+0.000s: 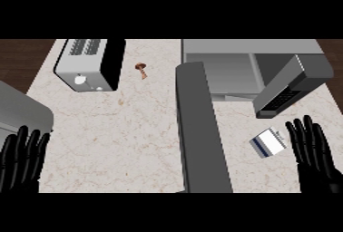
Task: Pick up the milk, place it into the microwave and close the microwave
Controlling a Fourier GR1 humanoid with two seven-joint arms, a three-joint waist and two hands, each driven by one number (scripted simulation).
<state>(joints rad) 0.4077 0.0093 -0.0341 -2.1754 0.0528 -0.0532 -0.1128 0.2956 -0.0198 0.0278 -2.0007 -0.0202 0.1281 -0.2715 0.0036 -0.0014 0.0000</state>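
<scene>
The milk (268, 142), a small white and blue carton, lies on the marble counter (114, 136) at the lower right. Just right of it my right hand (312, 152) stands with straight fingers pointing up, a small gap between them. The microwave (234, 72) sits at the top right with its cavity showing; its door (201, 131) swings out toward me as a long grey slab, left of the milk. A dark control panel (288, 88) juts out at the right. My left hand (20, 158) rests open at the lower left edge.
A silver toaster (89, 63) stands at the back left. A small brown mushroom-like item (142, 69) lies beside it. A grey appliance corner (23, 111) sits at the left edge above my left hand.
</scene>
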